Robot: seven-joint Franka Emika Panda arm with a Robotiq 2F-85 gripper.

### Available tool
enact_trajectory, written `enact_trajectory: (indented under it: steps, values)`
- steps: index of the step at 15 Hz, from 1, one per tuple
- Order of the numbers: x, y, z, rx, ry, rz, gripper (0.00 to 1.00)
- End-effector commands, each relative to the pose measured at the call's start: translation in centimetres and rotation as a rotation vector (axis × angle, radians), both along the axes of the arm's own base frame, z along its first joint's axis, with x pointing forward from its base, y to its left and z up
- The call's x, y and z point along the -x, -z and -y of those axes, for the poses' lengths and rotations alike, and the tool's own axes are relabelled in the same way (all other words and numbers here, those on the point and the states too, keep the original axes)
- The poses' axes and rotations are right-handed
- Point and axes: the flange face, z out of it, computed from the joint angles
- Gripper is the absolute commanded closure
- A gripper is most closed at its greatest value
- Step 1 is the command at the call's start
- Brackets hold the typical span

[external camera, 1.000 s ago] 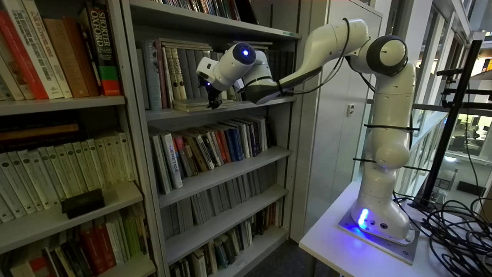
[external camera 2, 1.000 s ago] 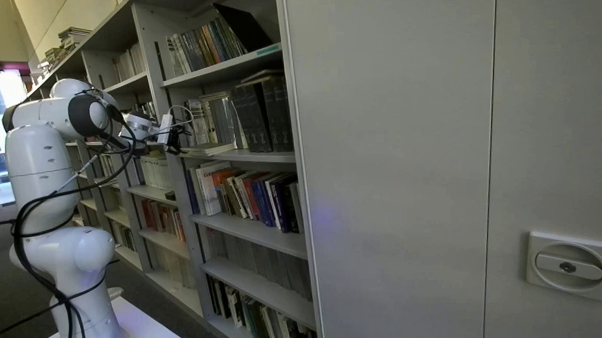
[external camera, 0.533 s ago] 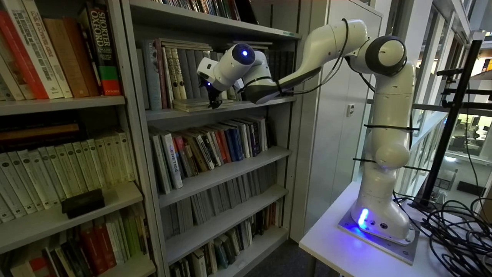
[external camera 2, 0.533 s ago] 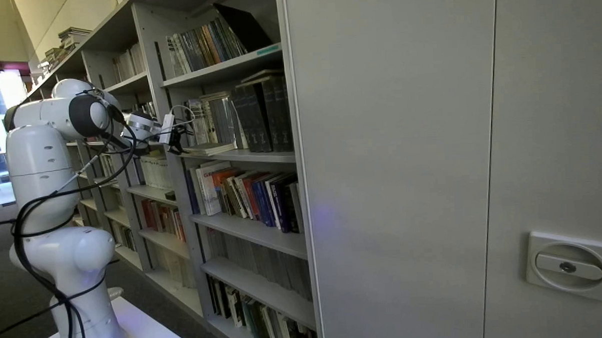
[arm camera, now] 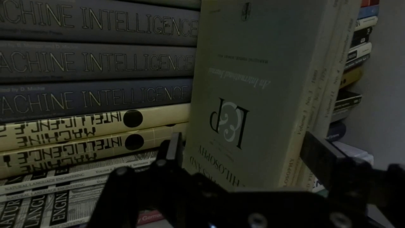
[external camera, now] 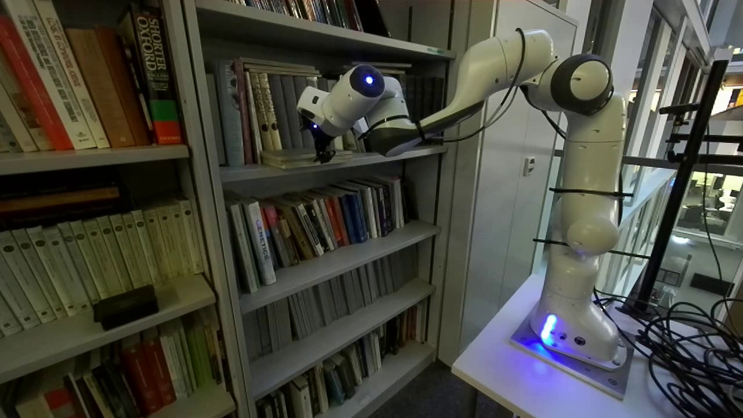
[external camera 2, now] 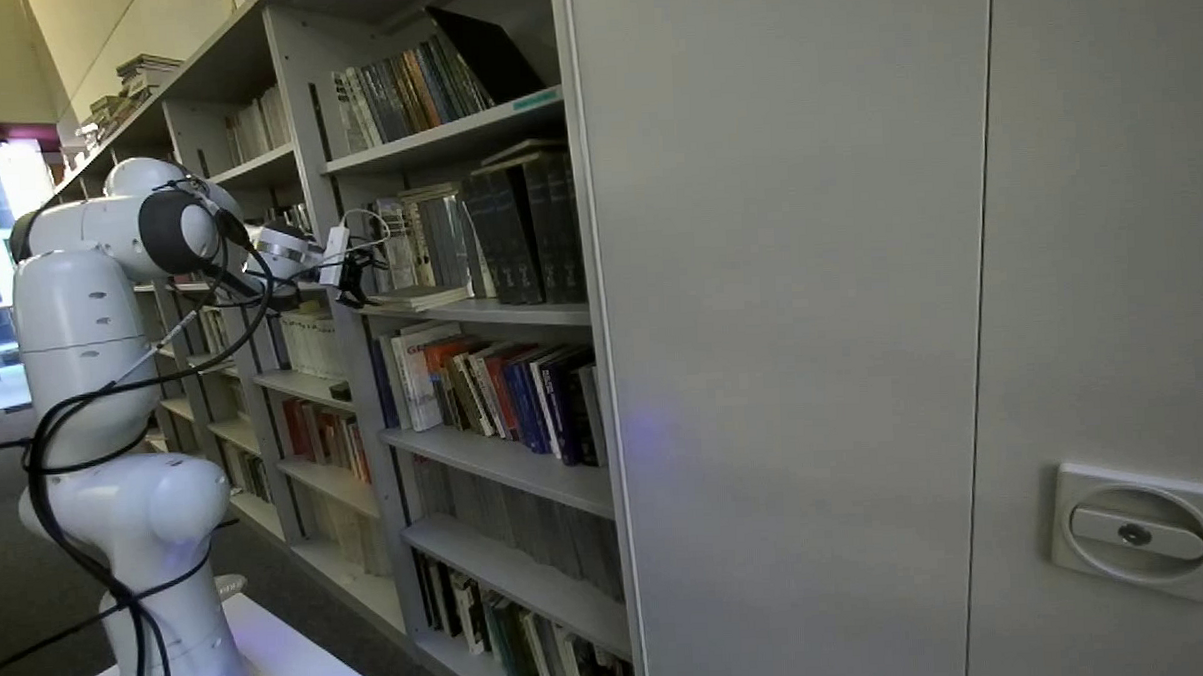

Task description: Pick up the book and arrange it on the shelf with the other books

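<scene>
As only the wrist view shows, book (arm camera: 253, 91) clearly lettered, fingers (arm camera: 321, 155) apart

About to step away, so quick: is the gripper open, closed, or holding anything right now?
Gripper: open, fingers wide apart by the stacked books; seemingly nothing held, though contact can't be told.

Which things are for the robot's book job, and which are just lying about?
For the job:
Pale grey-green paperback lying uppermost, probably the book to move
Upright books with grey and cream spines
Tall grey metal bookcase
Black jaws, open

Just there:
Thick black book with green and red bands
Black box-shaped object
Tangled black cables
</scene>
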Motion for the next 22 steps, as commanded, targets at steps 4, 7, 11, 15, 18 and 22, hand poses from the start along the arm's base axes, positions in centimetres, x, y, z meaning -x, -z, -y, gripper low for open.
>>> enact_trajectory:
  steps: [4, 7, 11, 15, 18, 22]
  values:
    - [-0.8, -1.9, 0.1, 0.023, 0.003, 0.100, 0.00]
    - [-0.9, -2.4, 0.0, 0.019, 0.005, 0.162, 0.00]
    - [-1.2, -2.8, -0.1, 0.012, 0.007, 0.201, 0.00]
    - [-1.4, -3.1, -0.3, 0.013, 0.002, 0.215, 0.00]
    - [-1.4, -3.1, -0.3, 0.012, 0.002, 0.213, 0.00]
    - [-1.5, -2.1, -0.5, 0.030, -0.011, 0.155, 0.00]
